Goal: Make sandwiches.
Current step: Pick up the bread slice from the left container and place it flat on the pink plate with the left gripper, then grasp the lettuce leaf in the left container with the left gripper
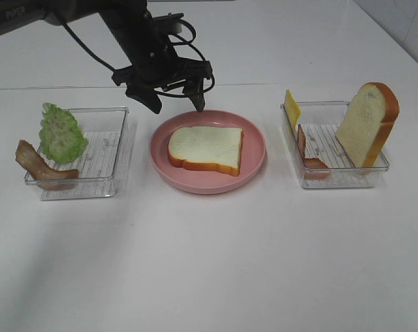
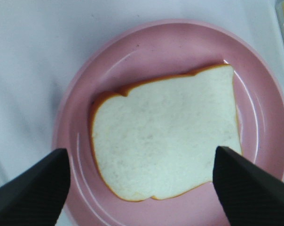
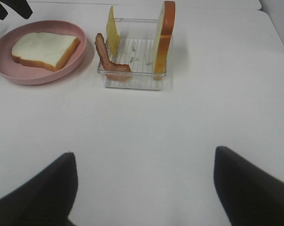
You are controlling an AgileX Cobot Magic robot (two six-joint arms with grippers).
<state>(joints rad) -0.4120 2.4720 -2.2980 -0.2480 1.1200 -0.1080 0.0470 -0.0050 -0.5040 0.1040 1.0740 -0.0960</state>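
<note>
While the white toy bread slice with orange-brown crust [image 1: 205, 149] lies flat on the round pink plate [image 1: 254, 166], it is placed just below and slightly forward of the black left gripper [image 1: 178, 105], whose jaws are spread wide with nothing held. The slice's long axis runs along the line between the two fingers.

The ruffled green lettuce leaf [image 1: 62, 133] and a brown bacon strip [image 1: 39, 166] are propped in the clear plastic tray [image 1: 119, 149] off to that gripper's outer side, so the left arm is judged the nearer for a next layer.

Slice, plate and the edge of a clear tray are shown by the left wrist view. The right gripper [image 3: 144, 188], absent from the high view, is shown by its own camera released and empty, well short of a second clear tray [image 3: 132, 82] holding an upright bread slice [image 3: 163, 35], a yellow cheese slice [image 3: 113, 33] on edge and another bacon strip [image 3: 106, 56].
</note>
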